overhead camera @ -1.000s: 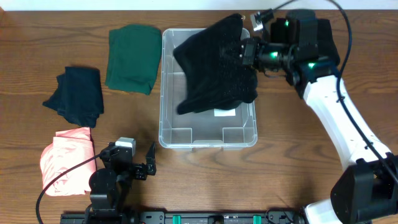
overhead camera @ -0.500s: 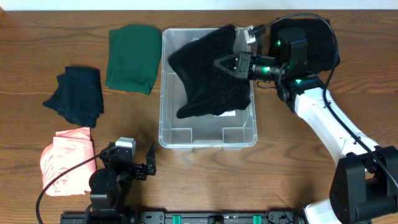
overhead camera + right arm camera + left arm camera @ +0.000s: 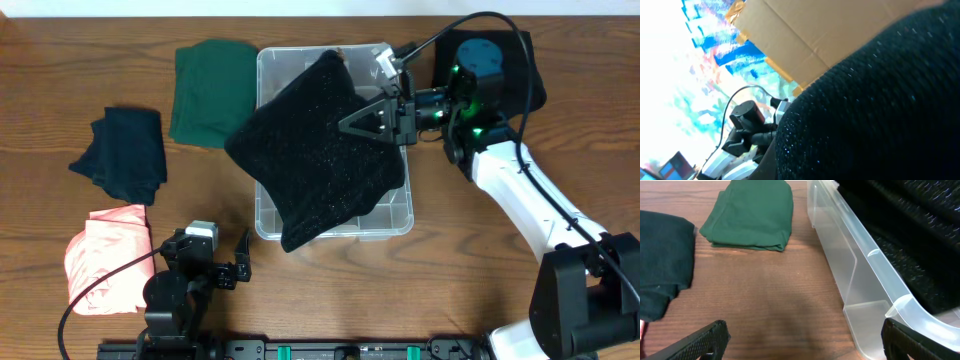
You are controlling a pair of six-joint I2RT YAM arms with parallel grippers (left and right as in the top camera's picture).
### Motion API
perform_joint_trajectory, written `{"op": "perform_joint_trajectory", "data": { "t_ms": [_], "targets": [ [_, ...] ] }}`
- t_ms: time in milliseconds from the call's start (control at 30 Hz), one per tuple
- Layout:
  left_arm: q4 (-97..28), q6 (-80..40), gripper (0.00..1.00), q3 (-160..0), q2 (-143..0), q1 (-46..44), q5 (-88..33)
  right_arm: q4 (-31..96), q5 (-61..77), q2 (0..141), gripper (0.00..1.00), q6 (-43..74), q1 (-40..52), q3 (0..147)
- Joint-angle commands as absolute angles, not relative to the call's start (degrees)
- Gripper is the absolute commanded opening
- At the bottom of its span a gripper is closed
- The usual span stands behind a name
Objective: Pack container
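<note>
Overhead: black knit (image 3: 315,150) now spread wider, overhanging the container (image 3: 375,226) rim.

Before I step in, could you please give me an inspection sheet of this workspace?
Surface: wooden table, no spills seen.
Job's things: clear container near the middle; black knit cloth held over it, one corner overhanging the near rim.
Clutter: green cloth, dark navy cloth and pink cloth lie left of the container.
Grippers: right claw grips the black knit cloth; left claw open, empty.
Cables: black cable loops at far right; second cable trails by the pink cloth.
Surroundings: cardboard panel in the right wrist view.
</note>
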State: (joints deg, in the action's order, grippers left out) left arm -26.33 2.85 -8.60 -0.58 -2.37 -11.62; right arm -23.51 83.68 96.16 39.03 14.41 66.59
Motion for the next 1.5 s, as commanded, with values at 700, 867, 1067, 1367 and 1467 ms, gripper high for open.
{"op": "perform_joint_trajectory", "data": {
  "t_ms": [700, 867, 1067, 1367, 1467],
  "targets": [
    [-26.26, 3.14, 0.98, -7.49, -0.27, -2.44, -11.35, -25.17, 46.37, 94.78, 0.01, 41.25, 12.82, 82.3],
    [-26.26, 3.14, 0.98, -7.49, -0.27, -2.44, -11.35, -2.7, 35.22, 94.78, 0.01, 27.0, 15.07, 90.72],
    [-26.26, 3.14, 0.98, -7.49, -0.3, -2.44, -11.35, 15.11, 19.51, 94.78, 0.01, 8.14, 21.21, 100.07],
    [-26.26, 3.14, 0.98, -7.49, -0.27, -2.44, -11.35, 43.92, 31.62, 94.78, 0.01, -21.41, 26.44, 107.48],
    [-26.26, 3.14, 0.98, -7.49, -0.27, -2.44, -11.35, 53.82, 31.94, 94.78, 0.01, -33.65, 26.44, 107.55]
  ]
}}
